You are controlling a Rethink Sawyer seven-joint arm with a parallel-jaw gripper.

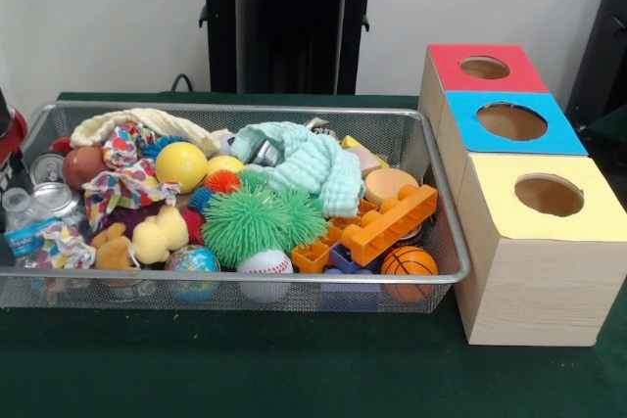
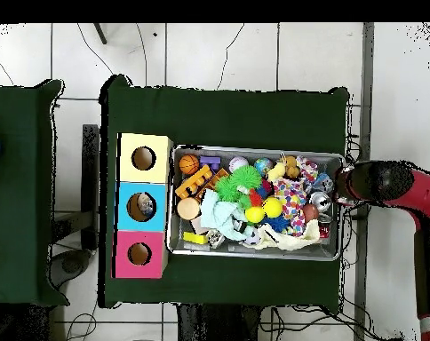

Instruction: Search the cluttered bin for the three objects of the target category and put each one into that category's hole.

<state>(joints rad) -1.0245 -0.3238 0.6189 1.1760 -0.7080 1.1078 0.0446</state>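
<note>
The wire mesh bin (image 1: 294, 280) is full of toys and also shows in the overhead view (image 2: 254, 252). One see-through bottle (image 1: 24, 224) with a blue-and-white label lies at its left end, next to two silver cans (image 1: 55, 197). No other bottle shows. The blue-panel hole (image 1: 511, 121) is the middle one of the wooden box; in the overhead view (image 2: 143, 205) something pale shows inside it. My gripper (image 2: 346, 188) hangs over the bin's end where the bottle (image 2: 322, 183) lies. Only a red and black sliver of the arm (image 1: 8, 136) shows in the front view.
The bin holds a green spiky ball (image 1: 253, 219), an orange brick piece (image 1: 390, 225), a mint cloth (image 1: 304, 163), a yellow ball (image 1: 181, 165), a baseball (image 1: 265, 263) and a small basketball (image 1: 409, 262). The red hole (image 1: 484, 68) and yellow hole (image 1: 549, 195) flank the blue one.
</note>
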